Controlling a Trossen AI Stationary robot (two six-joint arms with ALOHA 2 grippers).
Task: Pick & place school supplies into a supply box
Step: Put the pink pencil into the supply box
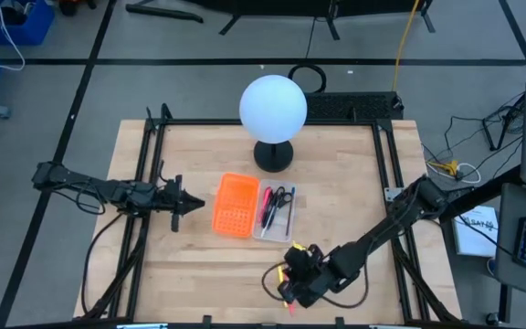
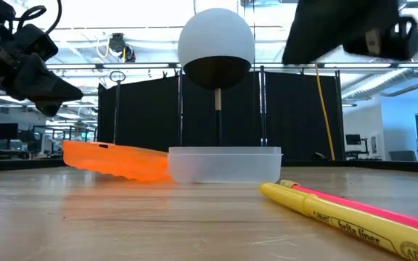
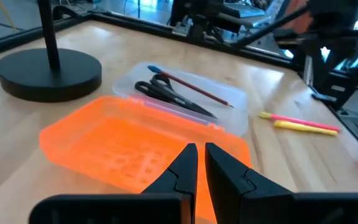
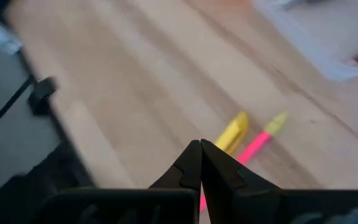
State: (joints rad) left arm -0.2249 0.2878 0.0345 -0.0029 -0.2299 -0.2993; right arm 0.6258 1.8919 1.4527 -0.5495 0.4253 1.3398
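The clear supply box [image 1: 276,214] lies mid-table and holds black-handled scissors [image 3: 173,93], a brown pencil [image 3: 194,88] and pink-red pens [image 1: 268,208]. A yellow pen [image 2: 339,217] and a pink pen [image 2: 369,206] lie side by side on the wood near the front edge; they also show in the right wrist view, yellow [image 4: 232,134] and pink [image 4: 260,142]. My right gripper [image 4: 201,144] is shut and empty, hovering above these two pens [image 1: 290,285]. My left gripper [image 3: 201,149] is shut but for a slit, empty, left of the orange panel [image 1: 234,204].
The orange perforated panel [image 3: 135,146] leans against the supply box's left side. A lamp with a white globe [image 1: 273,107] and a black round base [image 1: 273,155] stands behind the box. A black frame [image 1: 386,164] borders the table. Bare wood lies at the front left.
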